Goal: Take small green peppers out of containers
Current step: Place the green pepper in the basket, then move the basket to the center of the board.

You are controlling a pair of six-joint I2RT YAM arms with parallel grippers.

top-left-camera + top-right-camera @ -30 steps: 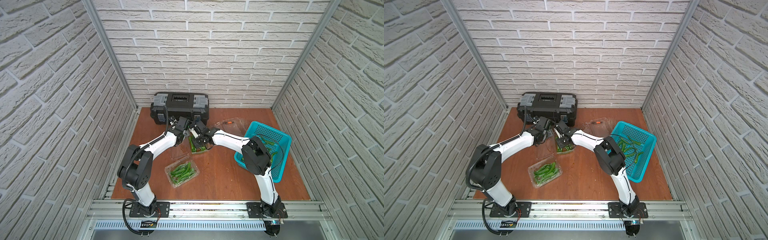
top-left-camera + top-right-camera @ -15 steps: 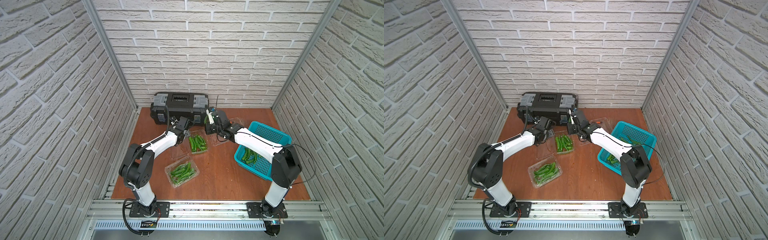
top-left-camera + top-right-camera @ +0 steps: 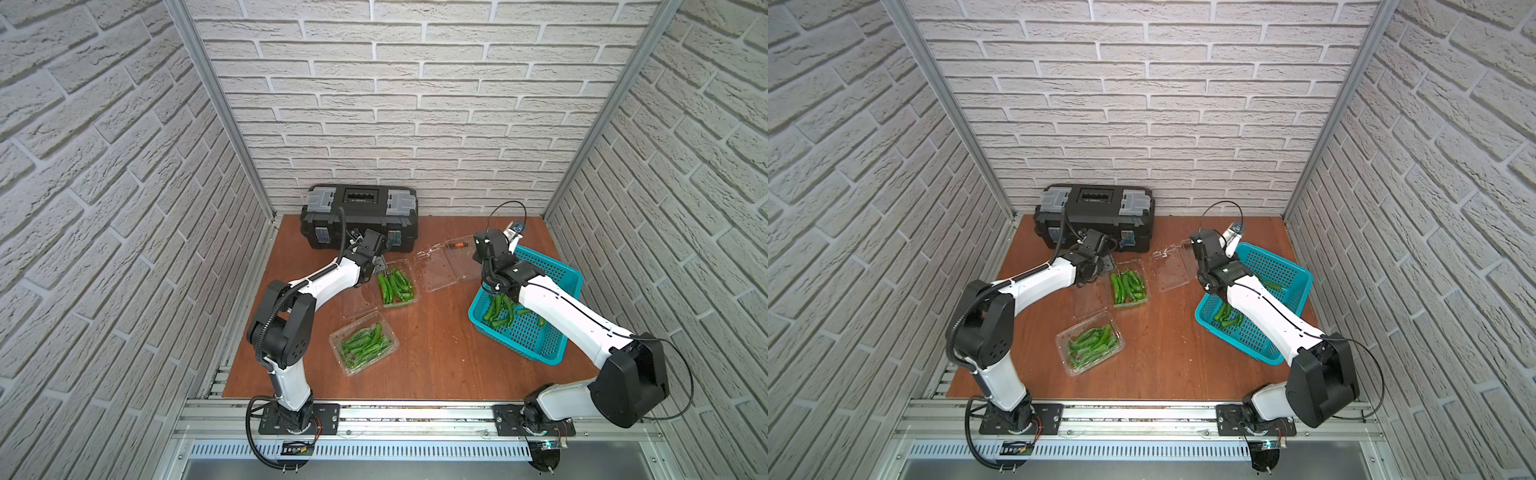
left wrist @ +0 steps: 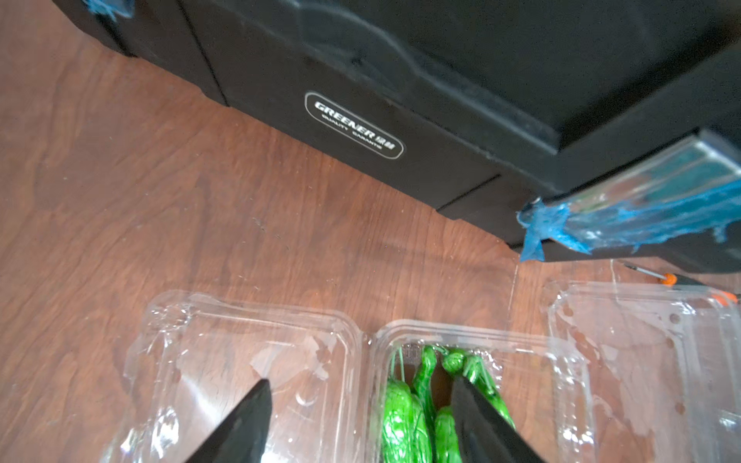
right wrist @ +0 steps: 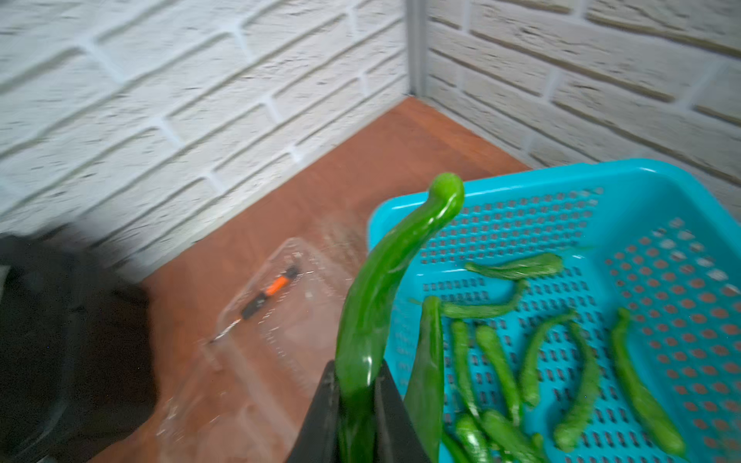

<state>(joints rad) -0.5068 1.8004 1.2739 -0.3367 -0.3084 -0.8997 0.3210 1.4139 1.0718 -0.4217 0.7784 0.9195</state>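
Observation:
Three clear containers lie on the brown table. The open container holds several small green peppers. My left gripper stands open over the hinge between its tray and its flat lid, gripping nothing. A closed container nearer the front is full of peppers. The third container lies open and empty. My right gripper is shut on two peppers, one of them long and curved, held over the back left corner of the teal basket.
Several loose peppers lie in the basket. A black toolbox stands against the back wall, just behind my left gripper. An orange and black screwdriver lies by the empty container. Brick walls close in three sides.
My right gripper has left the open container, where it stood beside the left one, and has swung right to the basket with two peppers in it. The left arm has barely moved.

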